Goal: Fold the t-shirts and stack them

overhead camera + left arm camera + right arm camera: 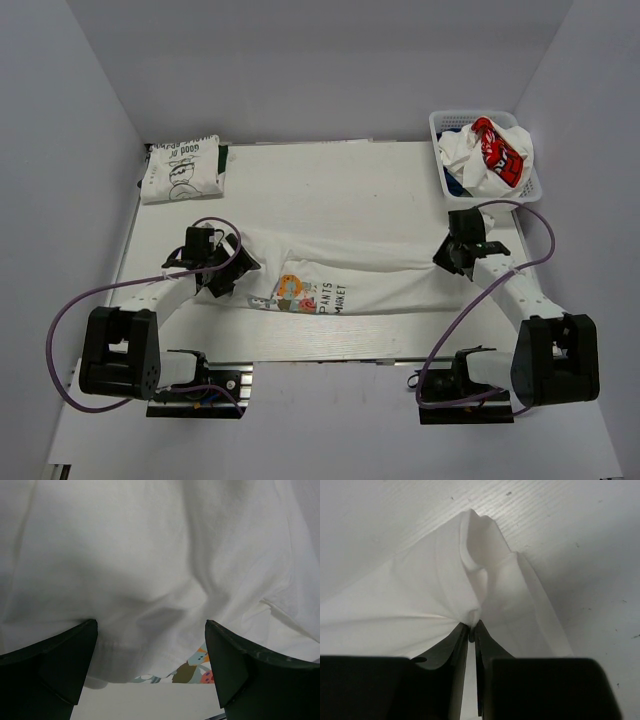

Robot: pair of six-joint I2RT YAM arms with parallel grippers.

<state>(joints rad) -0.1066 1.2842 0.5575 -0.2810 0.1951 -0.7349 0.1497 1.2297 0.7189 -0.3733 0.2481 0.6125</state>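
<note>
A white t-shirt [380, 282] with a colourful cartoon print and black lettering lies stretched across the middle of the table. My left gripper [228, 268] is at its left end, open, with its jaws wide apart over the cloth edge [150, 595]; the print [192, 670] peeks out below the hem. My right gripper [453, 256] is at the shirt's right end, shut on a bunched pinch of the white cloth [470, 575]. In the right wrist view the right gripper [472, 628] has its fingers closed together. A folded white t-shirt with a black line drawing [181, 168] lies at the back left.
A white lattice basket [441, 122] stands at the back right, holding a crumpled white t-shirt with a red patch [497, 150] and a bit of dark blue cloth [455, 186]. Purple cables loop beside both arms. White walls close in the table.
</note>
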